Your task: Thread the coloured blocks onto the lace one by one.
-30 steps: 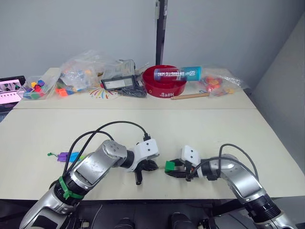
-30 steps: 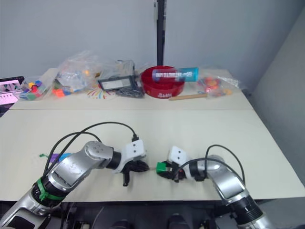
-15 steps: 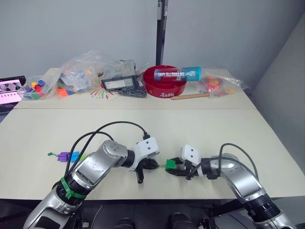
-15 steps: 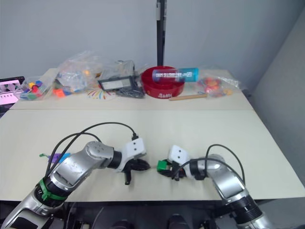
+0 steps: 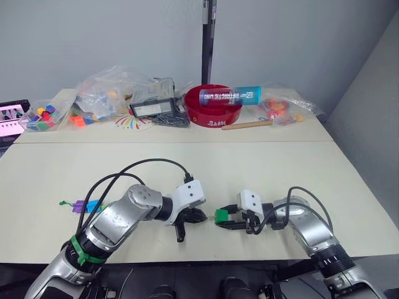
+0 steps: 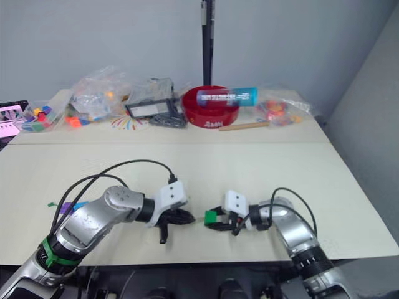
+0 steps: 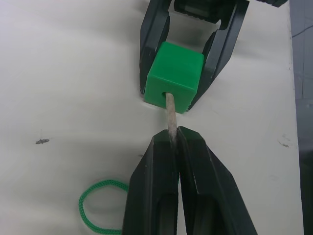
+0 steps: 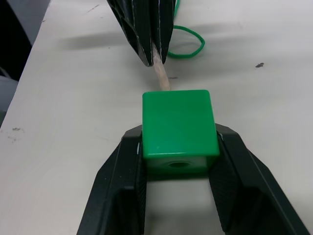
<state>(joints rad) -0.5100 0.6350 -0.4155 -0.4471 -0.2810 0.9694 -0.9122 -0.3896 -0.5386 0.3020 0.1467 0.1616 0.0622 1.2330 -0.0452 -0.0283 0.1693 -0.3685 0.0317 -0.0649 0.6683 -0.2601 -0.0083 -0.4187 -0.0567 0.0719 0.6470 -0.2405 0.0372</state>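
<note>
My right gripper [image 8: 178, 134] is shut on a green block [image 8: 179, 128], low over the table near its front edge [image 5: 222, 216]. My left gripper [image 7: 172, 137] is shut on the lace's pale stiff tip [image 7: 170, 105], which enters the hole in the block's near face. The lace's green string [image 7: 98, 210] loops on the table behind the left fingers. Far to the left, a purple block [image 5: 80, 205] and a blue block [image 5: 95, 204] lie side by side in line with a green lace end.
Along the back of the table [image 5: 268, 168] stand a red bowl [image 5: 215, 111] with a blue tube across it, clear bags of coloured pieces [image 5: 103, 93], a black device [image 5: 153, 109] and a wooden stick [image 5: 249, 125]. Black cables arch over my left arm.
The head view has shifted a little. The two grippers stand as far apart as before, and both keep their holds.
</note>
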